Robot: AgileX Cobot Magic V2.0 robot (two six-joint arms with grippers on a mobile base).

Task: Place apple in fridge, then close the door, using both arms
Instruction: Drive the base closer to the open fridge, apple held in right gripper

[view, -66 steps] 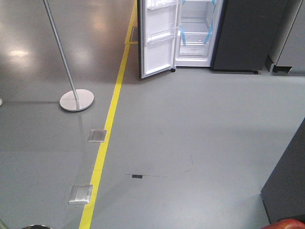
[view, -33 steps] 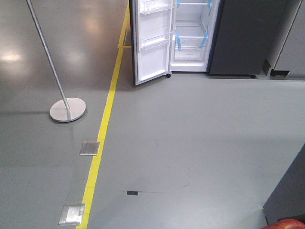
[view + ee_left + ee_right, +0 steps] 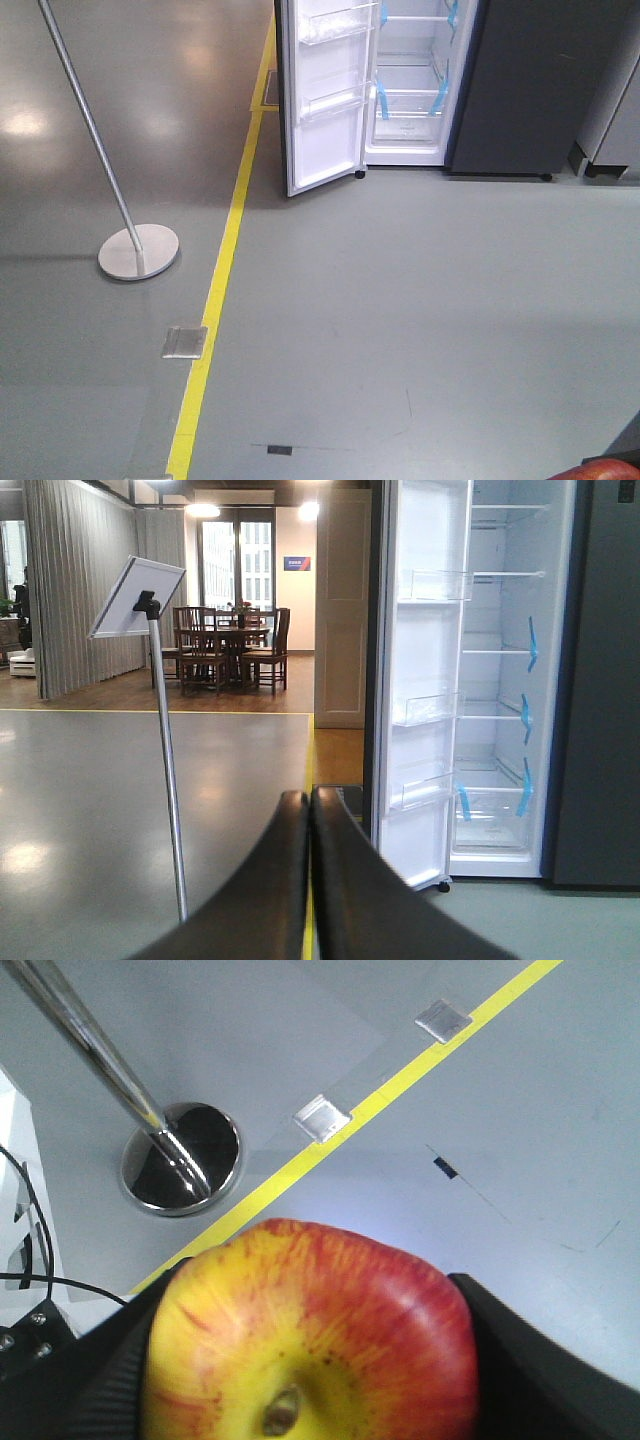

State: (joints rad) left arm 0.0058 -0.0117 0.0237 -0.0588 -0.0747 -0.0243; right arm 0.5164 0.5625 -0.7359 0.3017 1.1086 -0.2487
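Note:
The apple (image 3: 310, 1340), red with yellow patches, fills the bottom of the right wrist view, squeezed between the black fingers (image 3: 520, 1360) of my right gripper (image 3: 305, 1360), which is shut on it; a red sliver of the apple (image 3: 605, 470) shows at the front view's bottom right. The fridge (image 3: 415, 80) stands ahead across the floor with its white interior and blue tape strips showing. Its door (image 3: 325, 100) hangs open to the left, clear bins on its white inside. In the left wrist view my left gripper (image 3: 310, 805) is shut on nothing, pointing toward the fridge (image 3: 500, 680) and the door (image 3: 425, 680).
A metal pole on a round base (image 3: 138, 250) stands left of the yellow floor line (image 3: 215, 290). Metal floor plates (image 3: 184, 341) sit by the line. The fridge's other, dark grey door is closed on the right. A dining set (image 3: 225, 645) is far behind.
The view has advanced toward the fridge and shifted: the floor plates and black mark slid down the frame, and the dark panel at the right edge nearly left the frame. The apple stays held.

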